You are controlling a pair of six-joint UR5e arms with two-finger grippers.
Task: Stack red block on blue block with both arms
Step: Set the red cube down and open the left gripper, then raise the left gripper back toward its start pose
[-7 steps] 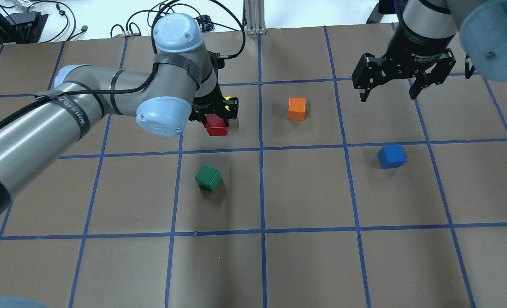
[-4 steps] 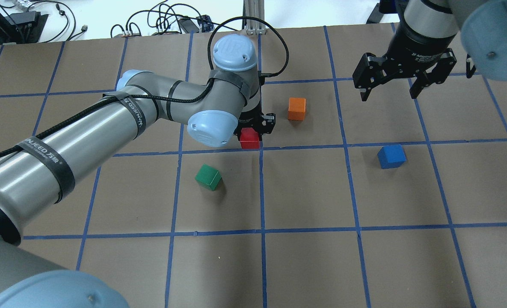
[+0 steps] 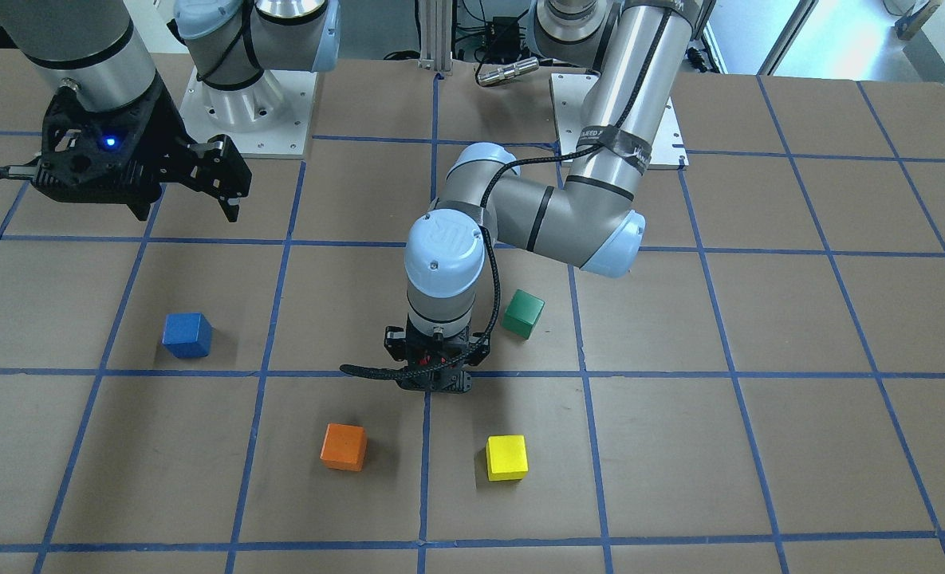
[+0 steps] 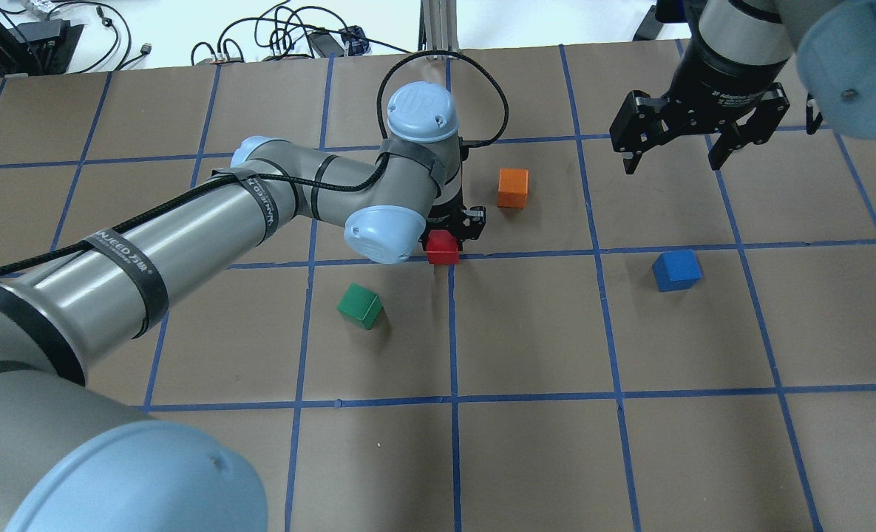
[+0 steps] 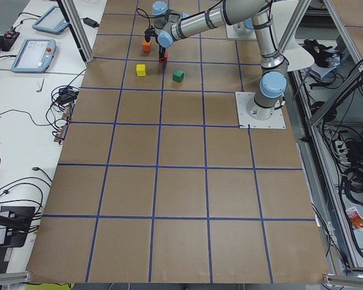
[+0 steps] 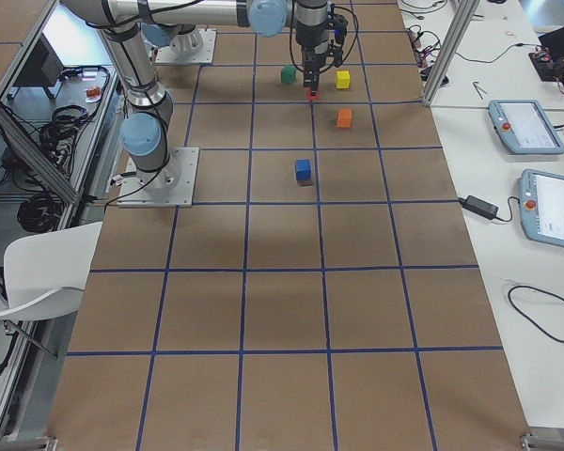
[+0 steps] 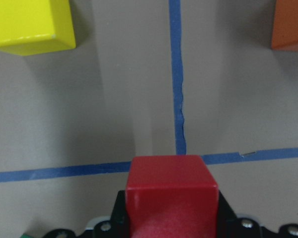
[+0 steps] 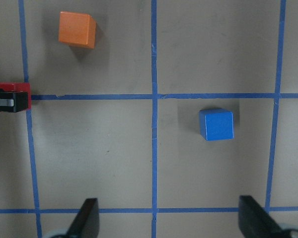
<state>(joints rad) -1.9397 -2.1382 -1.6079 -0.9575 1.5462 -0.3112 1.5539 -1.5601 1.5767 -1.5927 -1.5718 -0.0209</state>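
Note:
My left gripper (image 4: 445, 235) is shut on the red block (image 4: 443, 247) and holds it low over a crossing of blue tape lines near the table's middle. The left wrist view shows the red block (image 7: 172, 196) between the jaws. In the front view the wrist hides most of it, and the left gripper (image 3: 432, 379) points straight down. The blue block (image 4: 676, 270) sits alone on the table to the right and also shows in the right wrist view (image 8: 216, 124). My right gripper (image 4: 670, 159) is open and empty, hovering high roughly over the blue block.
An orange cube (image 4: 513, 188) lies just right of and beyond the left gripper. A green cube (image 4: 360, 306) lies nearer and to its left. A yellow cube (image 3: 506, 457) sits beyond the left gripper, hidden by the arm in the overhead view.
My left arm has carried the red block to the right and slightly nearer, to the tape crossing. The right gripper has stayed open and almost still.

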